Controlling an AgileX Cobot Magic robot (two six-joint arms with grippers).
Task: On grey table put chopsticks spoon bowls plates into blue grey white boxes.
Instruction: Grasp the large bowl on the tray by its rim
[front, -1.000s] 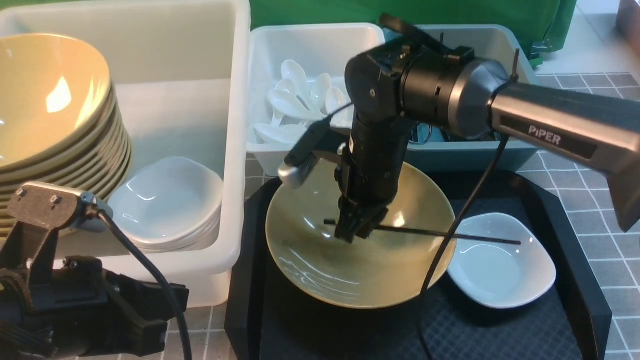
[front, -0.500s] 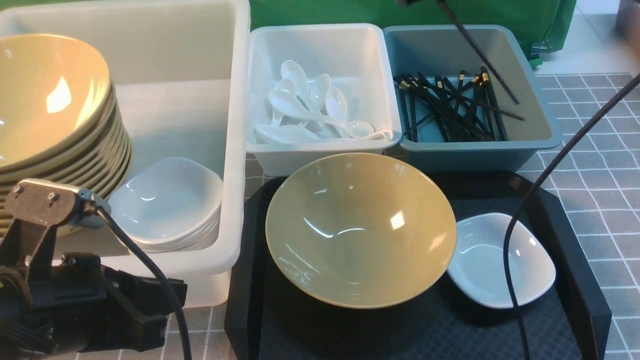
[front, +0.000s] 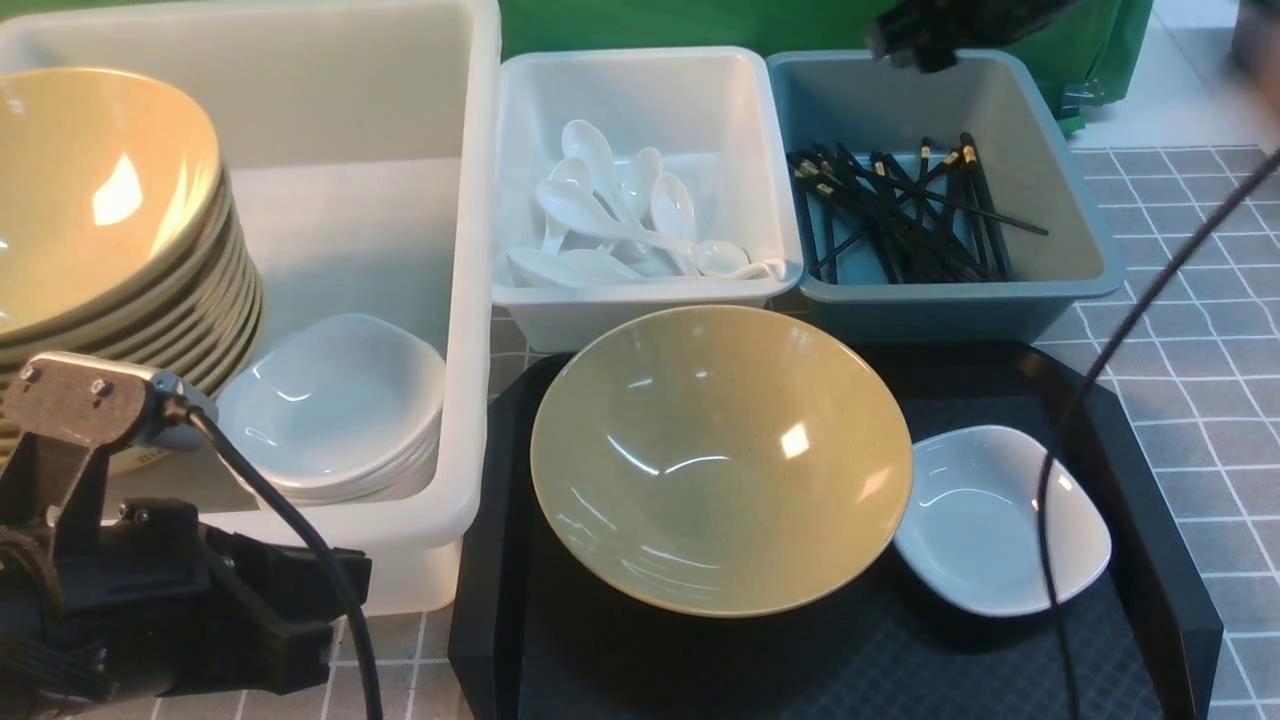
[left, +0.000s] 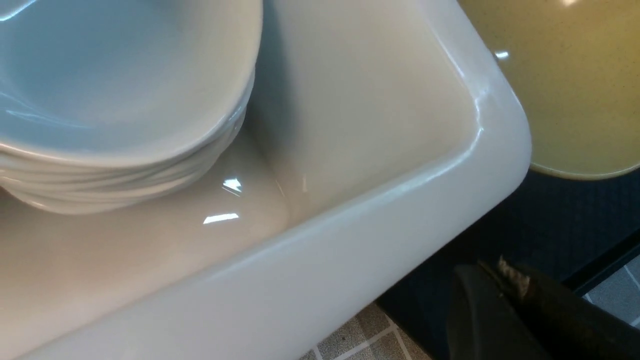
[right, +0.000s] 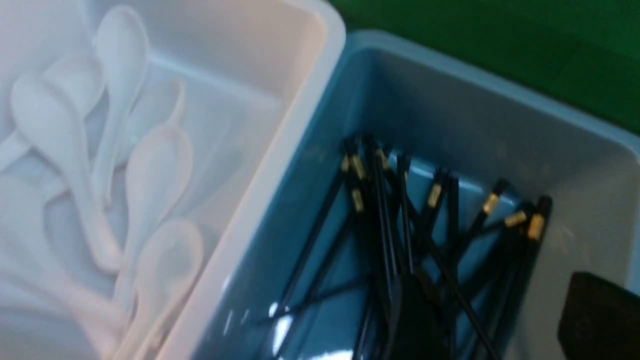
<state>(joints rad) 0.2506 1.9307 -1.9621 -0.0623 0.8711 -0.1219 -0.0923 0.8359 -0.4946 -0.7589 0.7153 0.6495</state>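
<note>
Right gripper (front: 917, 40) above blue-grey box (front: 960, 312), chopsticks (front: 900, 232) inside below

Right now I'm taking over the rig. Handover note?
Left gripper: jaws look shut, empty, beside the tub.
Right gripper: open, empty, above the blue box.
Done: chopsticks in the blue box, spoons in the white box, stacked bowls and plates in the tub.
Left: one bowl and one plate on the tray.
</note>
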